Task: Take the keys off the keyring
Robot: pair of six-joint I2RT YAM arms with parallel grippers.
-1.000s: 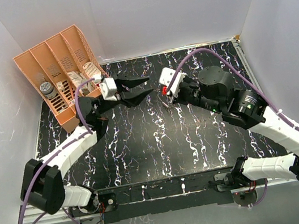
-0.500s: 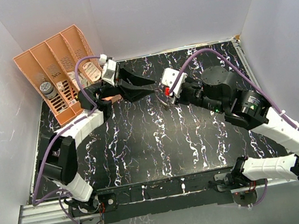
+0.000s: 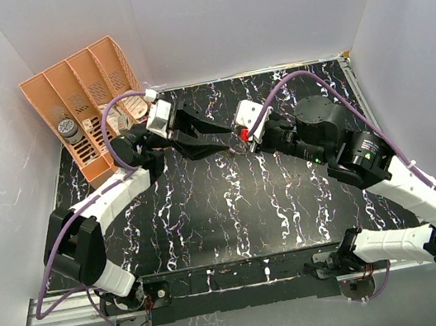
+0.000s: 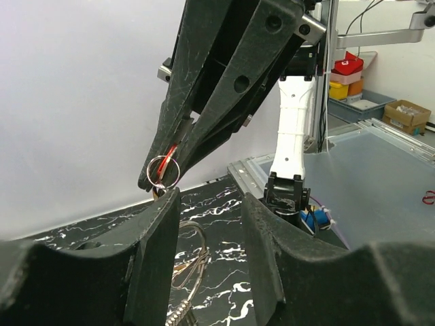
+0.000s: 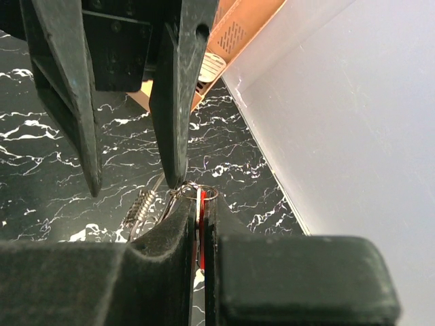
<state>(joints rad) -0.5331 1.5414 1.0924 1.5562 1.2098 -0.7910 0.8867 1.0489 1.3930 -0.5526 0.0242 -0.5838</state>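
My right gripper [image 3: 239, 136] is shut on the keys, held above the table. The red key head [image 5: 202, 212] and a silver-grey key edge show between its pads. The thin keyring [image 5: 198, 192] sticks out past the fingertips; it also shows in the left wrist view [image 4: 164, 170]. My left gripper [image 3: 229, 138] is open, with its fingers [image 4: 155, 251] reaching up to the right gripper. One left fingertip [image 5: 174, 178] is right at the ring; I cannot tell if it touches.
An orange slotted organiser [image 3: 84, 110] with small items stands at the back left. A wire loop with a small coil [image 4: 188, 261] hangs from the keyring above the black marbled table [image 3: 234, 210]. White walls enclose the table.
The left arm has swung in and its open fingers have reached right, up to the keyring. The right gripper has stayed almost in place, still shut on the keys.
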